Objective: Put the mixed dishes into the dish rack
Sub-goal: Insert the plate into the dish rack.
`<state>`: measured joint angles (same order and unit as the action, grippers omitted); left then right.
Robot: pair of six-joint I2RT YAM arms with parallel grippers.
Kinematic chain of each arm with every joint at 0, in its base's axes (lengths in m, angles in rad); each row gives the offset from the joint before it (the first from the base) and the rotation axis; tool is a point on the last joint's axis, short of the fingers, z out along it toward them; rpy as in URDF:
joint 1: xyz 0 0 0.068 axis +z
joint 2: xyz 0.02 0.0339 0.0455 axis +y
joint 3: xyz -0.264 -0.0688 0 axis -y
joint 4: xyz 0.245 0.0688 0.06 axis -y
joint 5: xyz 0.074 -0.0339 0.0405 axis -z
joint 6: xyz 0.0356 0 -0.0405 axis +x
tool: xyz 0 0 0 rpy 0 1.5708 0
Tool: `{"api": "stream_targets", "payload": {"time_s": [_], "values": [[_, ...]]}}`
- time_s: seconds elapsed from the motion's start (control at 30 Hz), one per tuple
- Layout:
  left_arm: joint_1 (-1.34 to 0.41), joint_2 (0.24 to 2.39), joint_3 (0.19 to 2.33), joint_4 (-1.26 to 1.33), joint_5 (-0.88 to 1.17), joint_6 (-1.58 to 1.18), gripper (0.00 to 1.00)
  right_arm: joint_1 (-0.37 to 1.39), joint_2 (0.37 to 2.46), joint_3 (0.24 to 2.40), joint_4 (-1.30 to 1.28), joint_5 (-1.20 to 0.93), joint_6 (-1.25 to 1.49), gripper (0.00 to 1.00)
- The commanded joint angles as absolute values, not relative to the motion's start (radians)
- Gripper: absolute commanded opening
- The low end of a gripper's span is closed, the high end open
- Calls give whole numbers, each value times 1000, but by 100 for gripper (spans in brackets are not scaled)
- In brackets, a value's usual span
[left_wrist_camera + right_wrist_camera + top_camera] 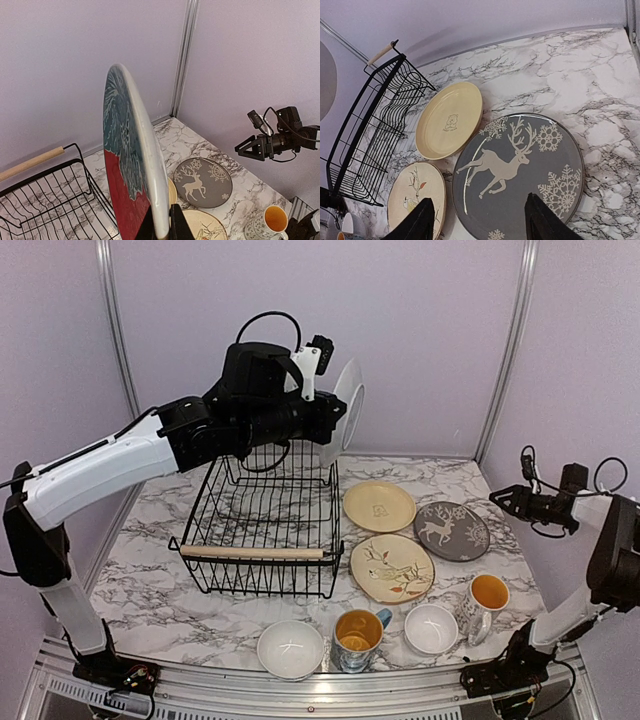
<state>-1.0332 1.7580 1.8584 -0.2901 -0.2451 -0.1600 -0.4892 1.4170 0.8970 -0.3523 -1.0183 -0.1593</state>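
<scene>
From above, the left tool (332, 425) is pinched narrow on the rim of the teal and red plate (350, 400). It holds it on edge in the air over the far right corner of the dish rack (265, 515). The rack therefore lies below the load and toward the near left, and the left arm is much the nearer one. The right tool (505, 498) hovers well apart, above the right side of the desk (150, 580). In the left wrist view the teal and red plate stands almost upright, its long axis running up from the fingertips (177, 227). The teal part seems to overlap the red, though this is one dish. The dish rack (50, 200) sits low and to the left, so I judge the next move to be a descent that way, with the edge lined up to the dividers. In the right wrist view the right tool (480, 225) is part open and holding nothing. It is off to the right of the grey reindeer plate (520, 170), which lies flat just beside the pale yellow plate (449, 120).
</scene>
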Motion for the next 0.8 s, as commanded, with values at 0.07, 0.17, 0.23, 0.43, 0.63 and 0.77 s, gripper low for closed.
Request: {"api": "stream_targets", "payload": {"time_s": [0.07, 0.17, 0.23, 0.43, 0.63, 0.77], "values": [[-984, 1601, 1787, -136, -340, -325, 0, -494, 1406, 858, -271, -971, -252, 59], [-961, 1559, 1708, -104, -381, -387, 0, -493, 1414, 847, -262, -951, -276, 59], [-949, 1534, 1653, -90, -407, -417, 0, -493, 1428, 847, -264, -962, -281, 59], [-877, 1489, 1477, -13, -328, -492, 0, -493, 1461, 849, -280, -1015, -306, 58], [-797, 1521, 1396, 125, -136, -554, 0, -489, 1470, 856, -300, -1048, -352, 58], [-774, 1570, 1390, 168, -87, -550, 0, -460, 1494, 866, -322, -1028, -387, 58]]}}
